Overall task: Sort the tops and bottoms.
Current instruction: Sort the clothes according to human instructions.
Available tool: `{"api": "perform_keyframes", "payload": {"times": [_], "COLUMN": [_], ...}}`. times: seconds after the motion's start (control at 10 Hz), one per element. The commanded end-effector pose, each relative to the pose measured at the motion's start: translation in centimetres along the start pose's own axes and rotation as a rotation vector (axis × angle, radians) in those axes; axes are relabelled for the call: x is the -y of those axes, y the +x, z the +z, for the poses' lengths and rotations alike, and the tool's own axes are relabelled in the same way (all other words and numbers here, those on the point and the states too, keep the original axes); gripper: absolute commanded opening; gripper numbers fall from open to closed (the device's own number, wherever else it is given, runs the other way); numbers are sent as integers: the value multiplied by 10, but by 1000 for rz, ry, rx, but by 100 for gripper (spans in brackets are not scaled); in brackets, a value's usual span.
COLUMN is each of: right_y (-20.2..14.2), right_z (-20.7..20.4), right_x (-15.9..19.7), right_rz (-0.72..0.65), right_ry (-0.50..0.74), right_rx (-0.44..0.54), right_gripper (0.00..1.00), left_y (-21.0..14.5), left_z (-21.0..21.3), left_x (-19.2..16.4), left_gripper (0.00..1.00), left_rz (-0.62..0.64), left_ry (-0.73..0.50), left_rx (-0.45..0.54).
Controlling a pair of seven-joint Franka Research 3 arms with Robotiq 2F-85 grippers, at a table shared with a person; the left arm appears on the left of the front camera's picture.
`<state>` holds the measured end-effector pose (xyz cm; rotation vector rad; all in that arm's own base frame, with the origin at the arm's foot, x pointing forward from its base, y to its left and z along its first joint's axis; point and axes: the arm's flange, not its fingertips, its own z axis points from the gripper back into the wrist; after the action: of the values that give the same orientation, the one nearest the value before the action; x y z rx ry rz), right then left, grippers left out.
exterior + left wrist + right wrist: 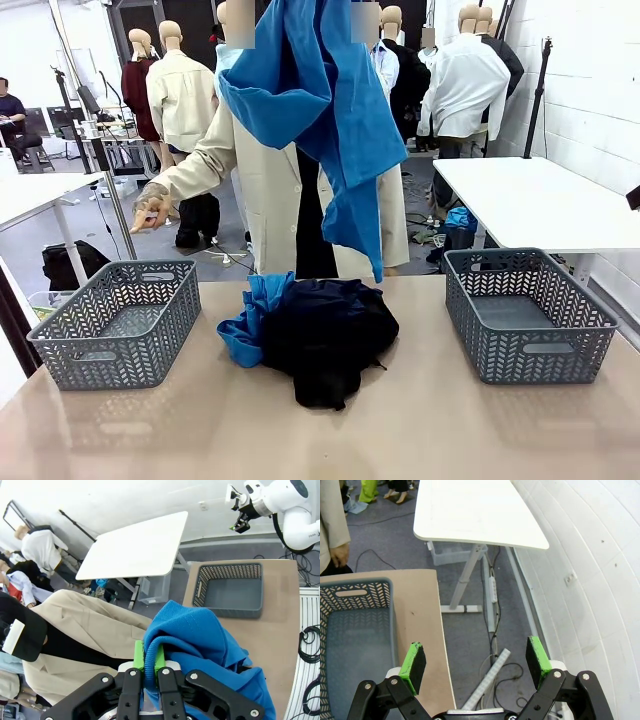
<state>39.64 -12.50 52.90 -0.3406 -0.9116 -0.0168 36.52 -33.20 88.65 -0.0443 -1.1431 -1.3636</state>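
Front view, item one: blue garment (320,110), hanging high above the middle of the table (300,440), its lowest fold apart from the heap beneath; we cannot tell for certain whether it is a top or a bottom. Left wrist view, same item: the left gripper (149,662) is clamped on a ribbed edge of the blue garment (210,645), green pads pressed against the cloth on both sides.

Item two: dark garment (325,335), heaped at the table's centre, unsorted; a second blue cloth (255,315) lies bunched against its left side, touching it.

Item three: left basket (130,355), nothing in it; right basket (520,350), likewise bare, well apart from the heap.

Item four: right gripper (476,662), jaws spread wide, holding nothing, poised past the table's edge just beside the right basket (355,592).

Item five: a person (270,190) in a beige coat stands at the far side.

Our judgement: sorting is barely begun; one piece lifted, none delivered, at least two left on the table.
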Motion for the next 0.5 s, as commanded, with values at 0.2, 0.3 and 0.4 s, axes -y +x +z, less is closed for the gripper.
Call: {"api": "perform_keyframes", "payload": {"times": [0.2, 0.3, 0.4], "right_y": [0, 0, 0], "right_z": [0, 0, 0], "right_x": [-1, -1, -1], "right_rz": [18, 18, 18], "right_ry": [-2, -2, -2], "right_rx": [-3, -3, -3], "right_gripper": [100, 100, 100], "left_y": [2, 2, 0], "left_z": [6, 6, 0], "left_x": [-3, -3, 0], "left_gripper": [0, 0, 0], "left_rz": [-4, -4, 0], "left_ry": [9, 9, 0], "left_rx": [11, 11, 0]}}
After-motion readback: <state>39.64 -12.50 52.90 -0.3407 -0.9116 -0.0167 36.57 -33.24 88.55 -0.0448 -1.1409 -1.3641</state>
